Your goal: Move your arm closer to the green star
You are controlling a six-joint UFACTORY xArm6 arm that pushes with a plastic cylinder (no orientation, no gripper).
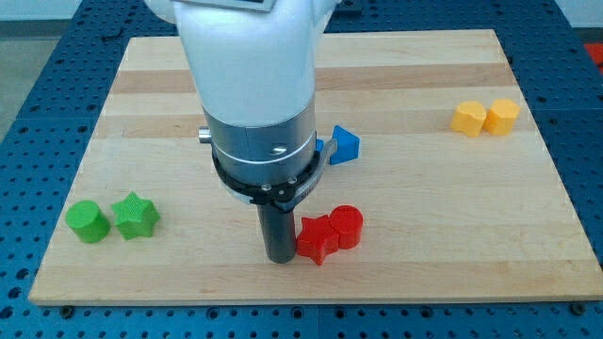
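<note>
Pale wooden board (396,273) lies flat on a blue perforated bench (28,66), filling most of the view. Far at the view's left, low on the board, sits a green cylinder (88,222), and touching it on its right is the green star (136,216), both resting well clear of the arm.

Further right, the arm's white and grey body (256,94) comes down from the view's top and ends in a straight dark rod. My tip (280,258) rests near the board's lower edge, well apart from the green star and right beside a red star (317,239), seemingly touching its left side. A red cylinder (347,226) presses against that star's right. Above them a blue block (345,145) peeks out from behind the arm, its shape partly hidden.

Over at the view's upper right, two yellow blocks (484,117) sit touching side by side.

No jaws exist on this arm, only the rod.
</note>
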